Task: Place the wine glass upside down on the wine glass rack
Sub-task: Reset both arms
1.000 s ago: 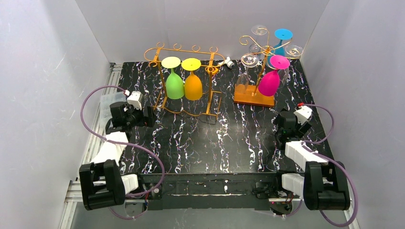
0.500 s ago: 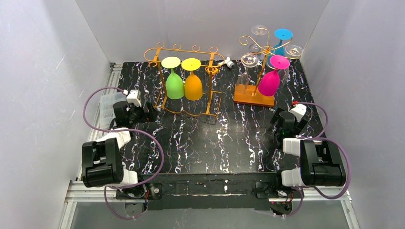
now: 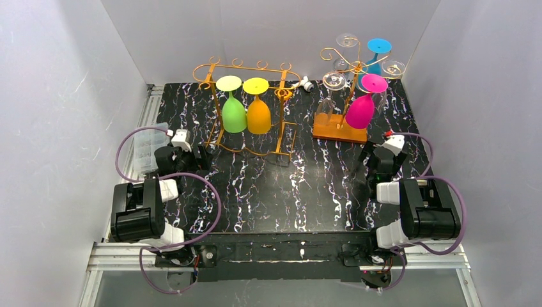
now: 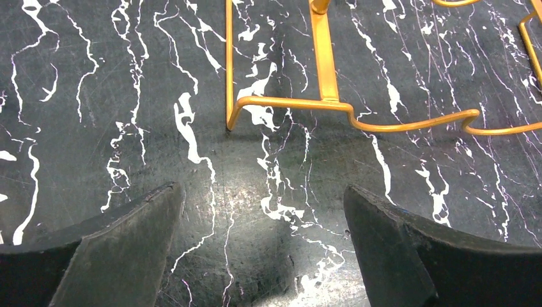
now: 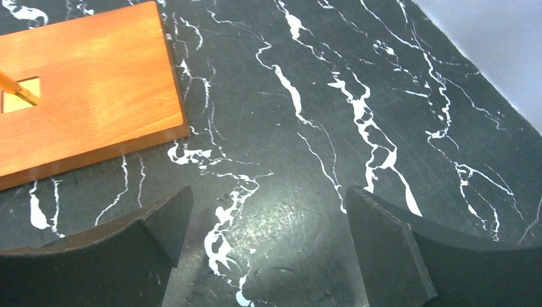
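Top external, two glasses hung, green glass (image 3: 234,116), orange glass (image 3: 258,116), left gripper (image 4: 262,192), right gripper (image 5: 268,192) both released

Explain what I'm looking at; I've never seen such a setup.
Two robot arms sit at the near edge of a black marbled table. The wide picture looks down from above and behind them; the other two come from cameras on each wrist, showing that arm's fingers. The left gripper and right gripper are open and hold nothing. A gold wire rack carries a green glass and an orange glass upside down; a wooden-based rack holds a pink glass, a blue glass and clear glasses.
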You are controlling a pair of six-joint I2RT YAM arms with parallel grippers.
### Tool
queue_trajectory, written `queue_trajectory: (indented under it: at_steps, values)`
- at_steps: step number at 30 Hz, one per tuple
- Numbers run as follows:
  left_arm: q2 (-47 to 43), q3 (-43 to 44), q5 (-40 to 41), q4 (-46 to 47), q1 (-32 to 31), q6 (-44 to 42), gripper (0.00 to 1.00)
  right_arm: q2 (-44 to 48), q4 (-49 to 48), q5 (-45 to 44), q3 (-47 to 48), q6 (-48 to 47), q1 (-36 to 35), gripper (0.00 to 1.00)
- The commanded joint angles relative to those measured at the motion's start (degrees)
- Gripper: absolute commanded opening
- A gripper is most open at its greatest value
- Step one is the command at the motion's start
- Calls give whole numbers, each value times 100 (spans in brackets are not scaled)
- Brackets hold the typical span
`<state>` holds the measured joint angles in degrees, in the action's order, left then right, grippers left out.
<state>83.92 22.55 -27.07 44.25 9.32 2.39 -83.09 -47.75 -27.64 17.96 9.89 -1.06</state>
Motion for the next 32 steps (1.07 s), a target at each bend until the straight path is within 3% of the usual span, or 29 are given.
queue_trajectory:
  at_steps: [1,5,7,9,12,32]
  values:
    - [-123,-293,-48,834,48,-42,98,32,-1055,-192,-267,-552,-447,98]
    - [-141,-638,47,1425,14,-81,98,-361,-2470,-1018,-669,-969,-1119,98]
    - [-53,-809,189,1711,-49,-135,98,-592,-2706,-711,-795,-1233,-1181,98]
    - [355,-973,221,2635,-58,21,98,-1000,-3060,-738,-664,-1351,-1177,98]
    - [179,-740,234,1890,-66,-92,98,-930,-1902,-369,-215,-907,-844,98]
    - [128,-639,668,1575,-412,-393,98,-854,-2010,-230,-315,-853,-663,98]
